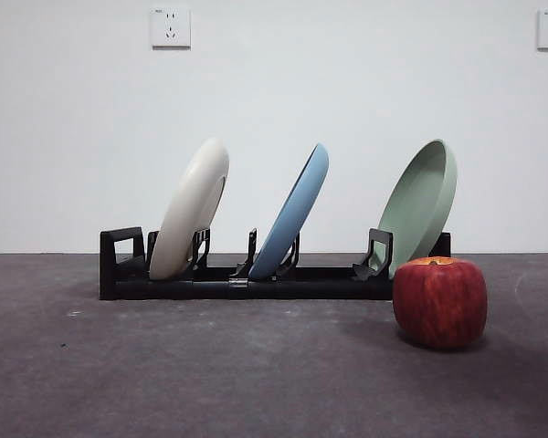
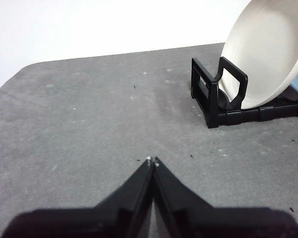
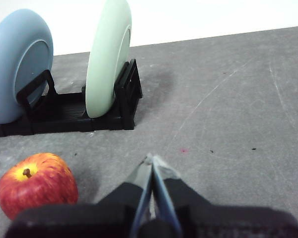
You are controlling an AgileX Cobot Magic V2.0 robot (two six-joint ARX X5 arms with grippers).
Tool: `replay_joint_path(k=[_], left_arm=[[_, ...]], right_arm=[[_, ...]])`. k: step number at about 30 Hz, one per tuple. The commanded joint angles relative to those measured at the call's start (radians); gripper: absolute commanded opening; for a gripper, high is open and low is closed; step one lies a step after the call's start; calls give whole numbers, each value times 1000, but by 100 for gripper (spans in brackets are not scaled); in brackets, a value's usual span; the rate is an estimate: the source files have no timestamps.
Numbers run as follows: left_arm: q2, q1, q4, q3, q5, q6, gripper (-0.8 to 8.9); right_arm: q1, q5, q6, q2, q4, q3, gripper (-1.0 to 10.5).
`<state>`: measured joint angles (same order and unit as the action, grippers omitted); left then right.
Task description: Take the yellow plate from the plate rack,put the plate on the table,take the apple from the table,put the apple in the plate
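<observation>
While racked, yellow plate (image 2: 268, 54) sits beyond left tool (image 2: 152, 161).

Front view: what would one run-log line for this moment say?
yellow plate: in plate rack | apple: on table | left gripper, right gripper: shut, empty

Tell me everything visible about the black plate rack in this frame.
The long, low black plate rack, plastic-looking, lies flat on the dark grey table. It has upright slotted holders and a boxy loop at one end. Three plates lean in it: a cream-yellow plate nearest the loop, a light blue plate, then a pale green plate. Neither gripper touches it.
</observation>
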<state>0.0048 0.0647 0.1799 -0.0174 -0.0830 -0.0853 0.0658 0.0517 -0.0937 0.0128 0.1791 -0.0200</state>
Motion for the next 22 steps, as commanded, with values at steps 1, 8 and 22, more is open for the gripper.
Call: replay_joint_path(k=[1, 8, 22], left_arm=[[-1, 3, -3, 14, -5, 27, -3], [-1, 3, -8, 13, -26, 200, -5], [41, 3, 2, -131, -84, 355, -7]], right_arm=[[1, 1, -65, 0, 2, 13, 1], [1, 3, -244, 0, 2, 11, -2], [1, 19, -315, 175, 50, -226, -9]])
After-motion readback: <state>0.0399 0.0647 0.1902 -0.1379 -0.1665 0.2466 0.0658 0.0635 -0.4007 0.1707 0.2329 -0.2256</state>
